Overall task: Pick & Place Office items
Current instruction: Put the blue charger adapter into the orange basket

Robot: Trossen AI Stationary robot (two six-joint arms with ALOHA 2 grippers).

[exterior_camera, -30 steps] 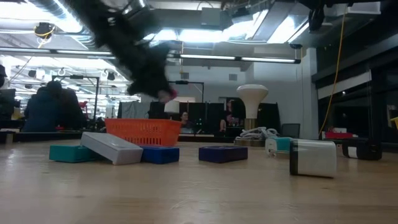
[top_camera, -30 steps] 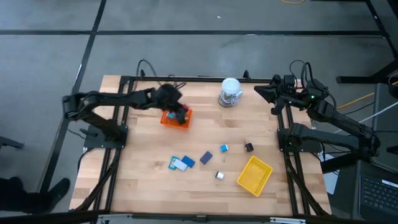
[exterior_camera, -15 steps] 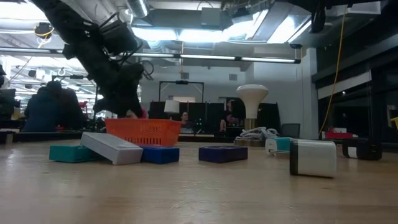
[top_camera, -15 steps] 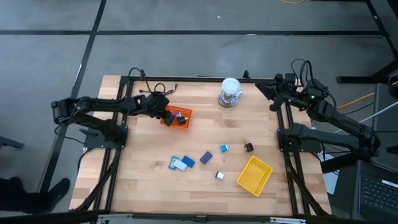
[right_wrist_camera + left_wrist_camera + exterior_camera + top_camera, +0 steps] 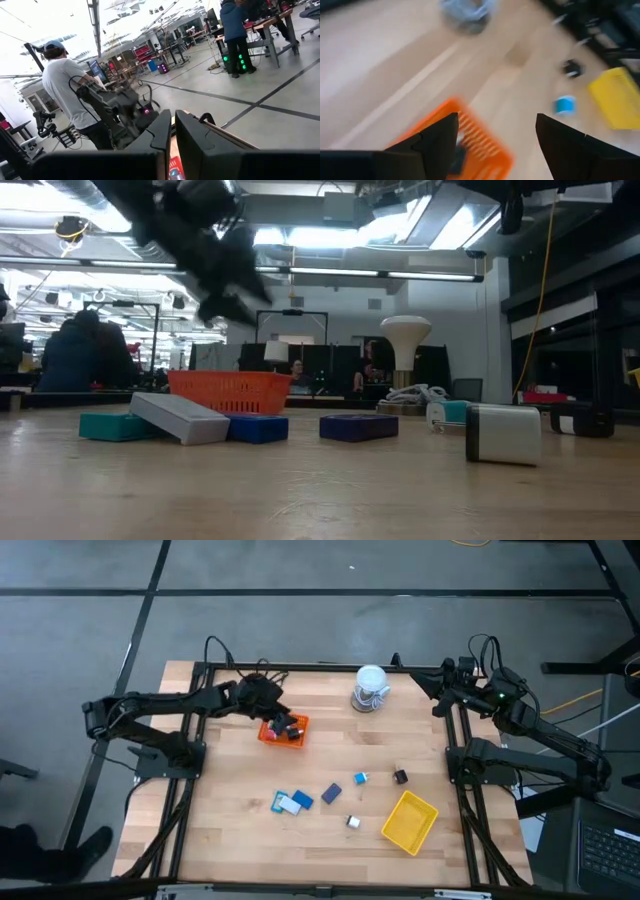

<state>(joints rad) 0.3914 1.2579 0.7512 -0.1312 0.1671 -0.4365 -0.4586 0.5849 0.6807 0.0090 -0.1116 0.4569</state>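
Observation:
Loose office items lie on the table's near half in the high view: a teal, white and blue cluster (image 5: 290, 802), a navy block (image 5: 331, 794), a light blue piece (image 5: 360, 778), a black piece (image 5: 400, 777) and a white piece (image 5: 353, 822). Dark and pink pieces (image 5: 291, 727) sit in the orange tray (image 5: 268, 733). My left gripper (image 5: 275, 708) hangs open above the tray's far left corner, holding nothing (image 5: 495, 125). My right gripper (image 5: 437, 692) waits shut at the table's far right corner (image 5: 173, 125).
A yellow mesh tray (image 5: 410, 821) sits near the right near corner. A white-and-grey lamp-like object stands at the far edge. In the low view the orange tray (image 5: 230, 392) stands behind the block cluster (image 5: 180, 420). People show in the room beyond.
My left gripper dipped toward the orange tray's left end, then rose and swung back above its far left corner. A pink piece seen at its fingertips earlier is no longer there. The right arm kept still.

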